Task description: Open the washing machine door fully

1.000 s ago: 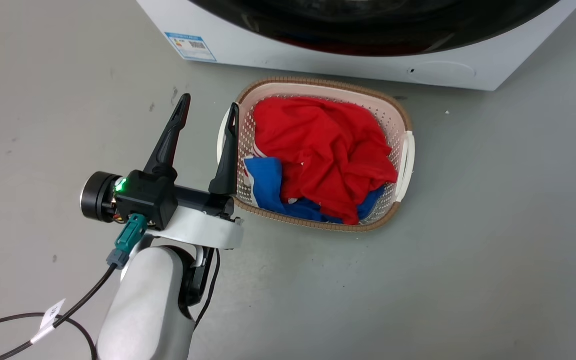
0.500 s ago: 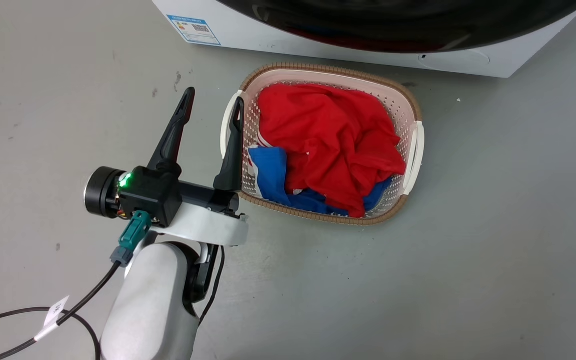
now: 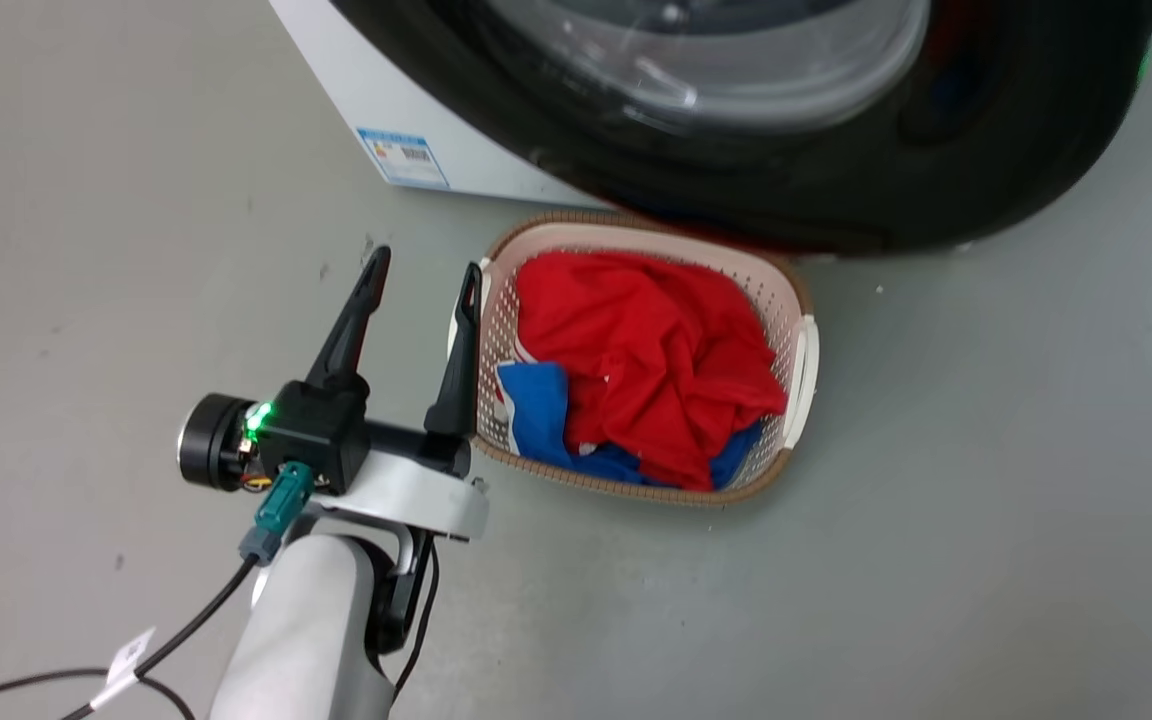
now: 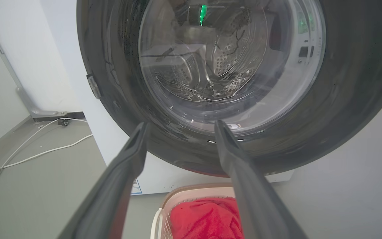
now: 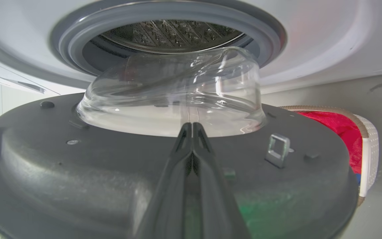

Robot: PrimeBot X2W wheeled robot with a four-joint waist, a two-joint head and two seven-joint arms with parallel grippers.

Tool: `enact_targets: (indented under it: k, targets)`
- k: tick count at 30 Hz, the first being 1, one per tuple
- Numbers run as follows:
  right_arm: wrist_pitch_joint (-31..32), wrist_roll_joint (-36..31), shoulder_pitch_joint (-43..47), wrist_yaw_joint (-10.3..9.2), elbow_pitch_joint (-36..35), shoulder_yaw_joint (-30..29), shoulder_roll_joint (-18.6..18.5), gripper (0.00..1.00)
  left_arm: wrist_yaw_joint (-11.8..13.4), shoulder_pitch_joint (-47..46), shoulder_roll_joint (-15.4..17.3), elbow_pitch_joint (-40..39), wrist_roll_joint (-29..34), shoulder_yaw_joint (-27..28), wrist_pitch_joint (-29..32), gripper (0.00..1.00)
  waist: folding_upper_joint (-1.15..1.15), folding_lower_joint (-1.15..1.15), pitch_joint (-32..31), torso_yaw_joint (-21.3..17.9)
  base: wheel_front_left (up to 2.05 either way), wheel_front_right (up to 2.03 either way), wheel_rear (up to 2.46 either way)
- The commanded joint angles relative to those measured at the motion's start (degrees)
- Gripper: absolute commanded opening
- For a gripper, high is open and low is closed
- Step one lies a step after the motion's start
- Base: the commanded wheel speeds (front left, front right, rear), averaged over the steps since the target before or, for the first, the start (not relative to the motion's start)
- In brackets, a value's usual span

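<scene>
Grey floor (image 3: 986, 500), white wall (image 4: 22, 59), white cables (image 4: 28, 156)

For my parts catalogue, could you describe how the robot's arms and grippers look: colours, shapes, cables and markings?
The left gripper has two long black tapering fingers on a black block with a green light. A teal connector feeds a black cable carrying a white tag. The forearm is pale grey. The right gripper is equally dark and slender.

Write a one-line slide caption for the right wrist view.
Shut right gripper at the inner face of the open washing machine door, glass bowl before grey gasket and steel drum.
</scene>
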Motion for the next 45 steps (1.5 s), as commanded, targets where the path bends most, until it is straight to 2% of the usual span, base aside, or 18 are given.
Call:
enact_targets:
  k: [1, 11, 20, 24, 25, 38, 45]
  targets:
    - [1.1, 0.7, 3.0, 0.02, -1.2, 0.3, 1.4, 0.0, -0.4, 1.2, 0.1, 0.4, 0.5, 0.2, -0.1, 1.0, 0.0, 0.0, -2.8, -0.4, 0.0, 0.0, 0.0]
    - [7.7, 5.2, 20.0, 0.02, -13.2, 0.5, 7.2, 0.0, -1.4, 7.2, 0.2, 3.0, 0.8, -0.8, -0.1, 1.0, 0.0, 0.0, -11.0, -0.8, 0.0, 0.0, 0.0]
    - [12.4, 8.8, 33.4, 0.02, -26.4, 1.1, 12.1, 0.0, -2.3, 10.3, 0.5, 4.8, 0.7, -1.7, -0.1, 1.0, 0.0, 0.0, -15.6, -0.7, 0.0, 0.0, 0.0]
    - [13.5, 10.1, 38.0, 0.02, -30.1, 2.4, 13.0, 0.0, -2.5, 11.2, 0.7, 5.4, 0.6, -2.1, -0.1, 1.0, 0.0, 0.0, -17.1, -0.5, 0.0, 0.0, 0.0]
    - [14.1, 13.0, 40.7, 0.02, -31.3, 4.7, 13.1, 0.0, -2.7, 12.0, 0.7, 5.9, 0.6, -2.6, -0.1, 1.0, 0.0, 0.0, -18.2, -0.3, 0.0, 0.0, 0.0]
    - [8.3, 24.8, 46.5, 0.02, -35.1, 20.8, 13.1, 0.0, -2.9, 11.9, 0.8, 5.9, 0.4, -3.1, -0.1, 1.0, 0.0, 0.0, -18.2, 0.5, 0.0, 0.0, 0.0]
    - [2.2, 23.8, 48.8, 0.01, -38.0, 21.9, 13.0, 0.0, -2.8, 12.2, 0.8, 6.2, 0.4, -3.2, -0.1, 1.0, 0.0, 0.0, -18.9, 0.4, 0.0, 0.0, 0.0]
